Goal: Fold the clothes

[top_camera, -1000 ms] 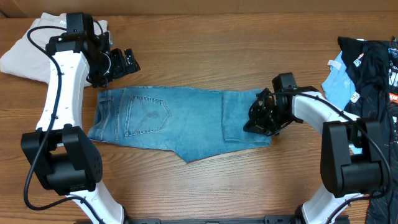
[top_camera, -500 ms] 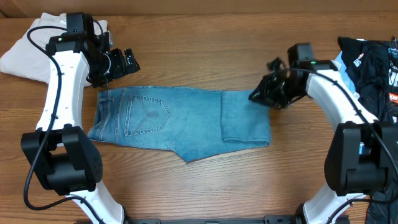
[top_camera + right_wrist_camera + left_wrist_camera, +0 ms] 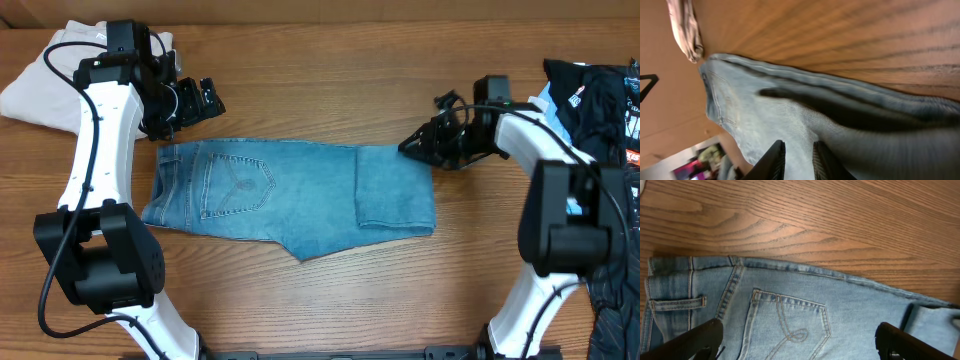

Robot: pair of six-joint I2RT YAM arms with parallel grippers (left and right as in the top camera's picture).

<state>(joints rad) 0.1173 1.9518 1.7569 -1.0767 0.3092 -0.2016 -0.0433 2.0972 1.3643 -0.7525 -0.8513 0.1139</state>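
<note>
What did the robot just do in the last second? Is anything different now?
The right gripper left the folded end of the jeans, swung to their far right corner and parted its fingers slightly, holding nothing. The jeans and the open left gripper stayed put.

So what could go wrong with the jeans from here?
The right pincer sits right at the top right corner of the jeans. If it pulls away low, it might snag the folded-over end and drag it open. Also, their bottom edge is uneven, with a point sticking out, so the next fold may come out crooked.
</note>
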